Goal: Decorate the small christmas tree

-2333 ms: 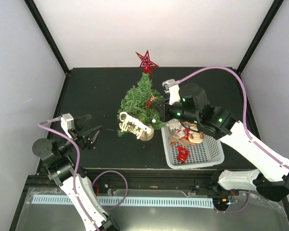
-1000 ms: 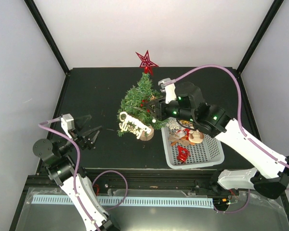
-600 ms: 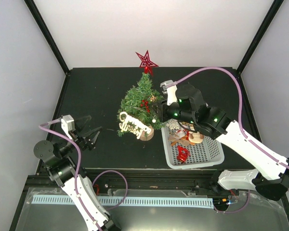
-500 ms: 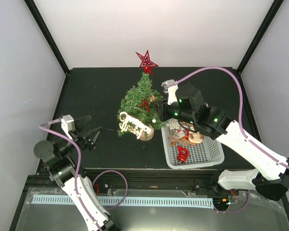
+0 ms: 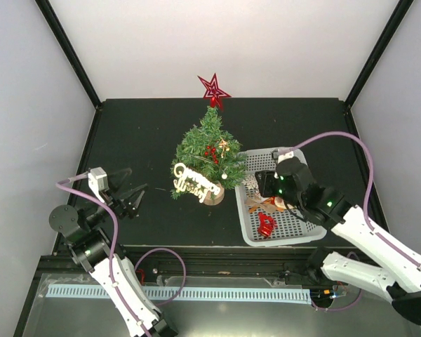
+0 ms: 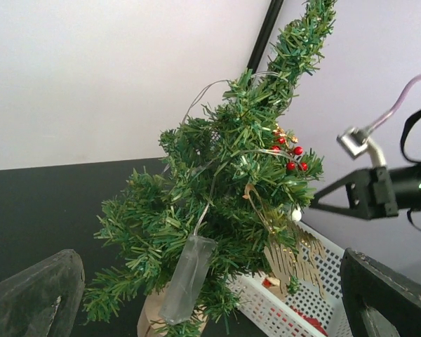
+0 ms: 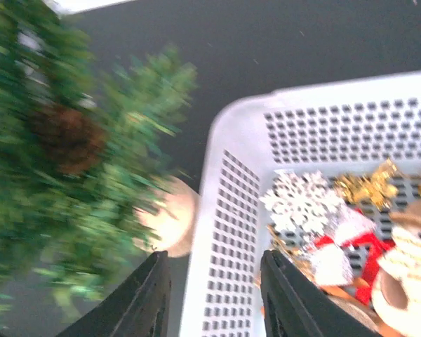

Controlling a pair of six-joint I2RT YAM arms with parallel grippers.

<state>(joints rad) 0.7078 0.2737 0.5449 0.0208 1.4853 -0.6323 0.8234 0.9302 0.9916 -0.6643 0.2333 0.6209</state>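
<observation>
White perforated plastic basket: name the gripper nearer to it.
Right. Right gripper hangs over the basket's tree-side edge; left gripper sits beyond the small dark-green christmas tree, far off.

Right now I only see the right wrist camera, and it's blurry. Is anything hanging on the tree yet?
Observer: Yes. The overhead view shows a red star at the tip of the tree.
Operator: Anything lower down?
Observer: A gold lettered sign hangs on its lower branches.
Operator: And where is the left gripper?
Observer: The left gripper is open and empty, off to the left of the tree and clear of the branches.
</observation>
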